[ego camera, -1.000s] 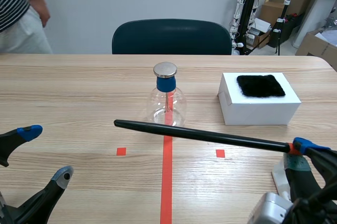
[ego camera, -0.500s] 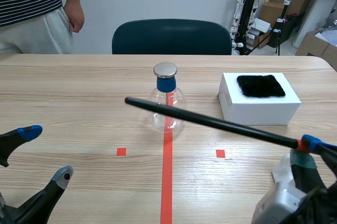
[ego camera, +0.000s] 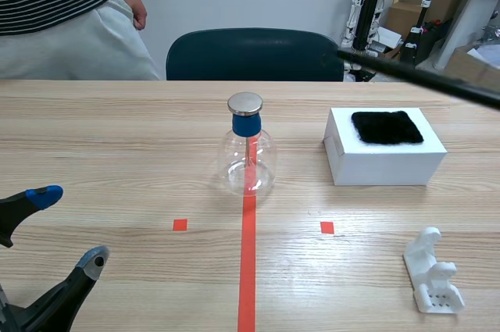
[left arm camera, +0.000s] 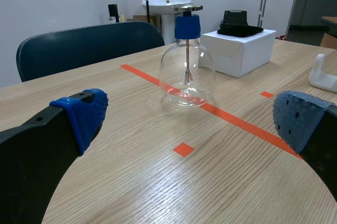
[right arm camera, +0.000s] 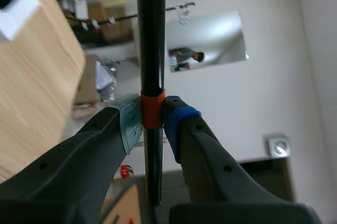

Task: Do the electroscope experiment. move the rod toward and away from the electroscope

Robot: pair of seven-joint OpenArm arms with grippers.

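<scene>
- One black rod (ego camera: pixel 414 74) sits clamped in the right jaws, raised high.
- Wide apart, the left jaws rest short of the electroscope (ego camera: pixel 248 148) on the desk (ego camera: pixel 117 137).

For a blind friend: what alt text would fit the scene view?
A glass electroscope flask stands mid-table on a red tape line; a black rod is held high at the right, well away from it. A white box topped with black fur sits nearby; the left gripper is open.

the black left gripper (ego camera: pixel 69 226) hangs low over the near left corner of the light wooden table (ego camera: pixel 117 129), its 2 padded fingers (ego camera: pixel 43 195) spread wide. the right gripper (right arm camera: pixel 152 118), tilted upward, clamps a thin black rod (right arm camera: pixel 151 34).
</scene>
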